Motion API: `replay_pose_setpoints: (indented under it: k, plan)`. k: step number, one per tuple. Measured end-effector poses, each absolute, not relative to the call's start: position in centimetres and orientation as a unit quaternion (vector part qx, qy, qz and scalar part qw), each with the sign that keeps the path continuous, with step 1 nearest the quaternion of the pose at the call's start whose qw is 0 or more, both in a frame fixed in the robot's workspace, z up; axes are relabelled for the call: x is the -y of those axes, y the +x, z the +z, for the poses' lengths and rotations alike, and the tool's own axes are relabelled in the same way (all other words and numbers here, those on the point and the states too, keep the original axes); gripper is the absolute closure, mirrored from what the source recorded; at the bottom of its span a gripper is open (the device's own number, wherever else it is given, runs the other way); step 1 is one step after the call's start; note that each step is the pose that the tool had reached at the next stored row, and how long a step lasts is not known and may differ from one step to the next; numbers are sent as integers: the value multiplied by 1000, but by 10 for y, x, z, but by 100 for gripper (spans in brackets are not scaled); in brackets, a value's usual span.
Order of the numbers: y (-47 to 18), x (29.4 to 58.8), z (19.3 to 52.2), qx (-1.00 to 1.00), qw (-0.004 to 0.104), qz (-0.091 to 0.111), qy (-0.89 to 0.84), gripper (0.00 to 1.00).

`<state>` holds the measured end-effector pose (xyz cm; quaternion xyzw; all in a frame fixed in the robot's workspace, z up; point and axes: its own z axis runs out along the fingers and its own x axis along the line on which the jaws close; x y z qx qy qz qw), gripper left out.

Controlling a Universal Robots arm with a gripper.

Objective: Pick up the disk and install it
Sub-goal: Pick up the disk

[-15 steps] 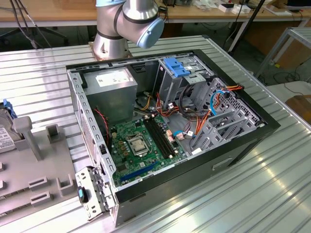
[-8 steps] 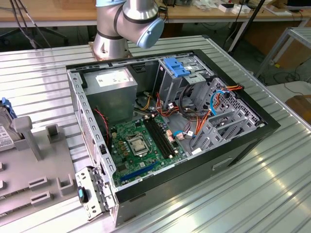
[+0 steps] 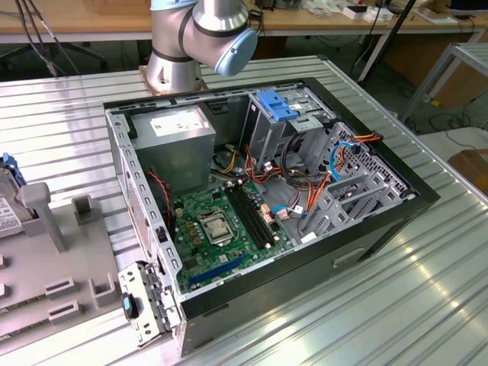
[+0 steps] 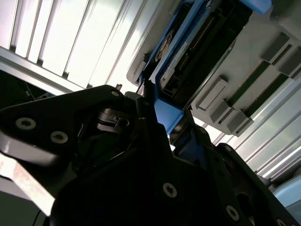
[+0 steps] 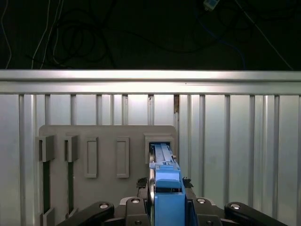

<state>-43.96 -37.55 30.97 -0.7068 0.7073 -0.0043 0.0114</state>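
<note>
The disk (image 5: pixel 162 153) stands on edge in a slot of the grey holder plate (image 5: pixel 106 136), its blue side rail facing the camera. My gripper (image 5: pixel 167 186) sits over that rail, one black finger pressed against each side of the blue plastic. In the second wrist view the gripper (image 4: pixel 164 117) clasps the blue rail while the disk's dark body (image 4: pixel 188 52) still rests in the holder (image 4: pixel 244 61). In the exterior view the disk (image 3: pixel 6 206) shows at the far left edge, upright on the holder plate (image 3: pixel 76 252).
An open computer case (image 3: pixel 366 229) lies on the ribbed metal table, showing its motherboard, cables, a grey power-supply box (image 3: pixel 175 126) and a blue bracket (image 3: pixel 276 105) at the drive bays. The arm's base (image 3: pixel 198 38) stands behind the case. The table's edge (image 5: pixel 150 80) runs beyond the holder.
</note>
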Motion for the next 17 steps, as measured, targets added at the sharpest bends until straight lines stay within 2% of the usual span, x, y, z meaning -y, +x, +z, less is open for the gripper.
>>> replay_pose_setpoints:
  k: [11, 17]
  plan:
    - [-440, 376, 326, -707, 11, -5, -707, 63]
    - [-440, 376, 355, -707, 11, -5, -707, 63]
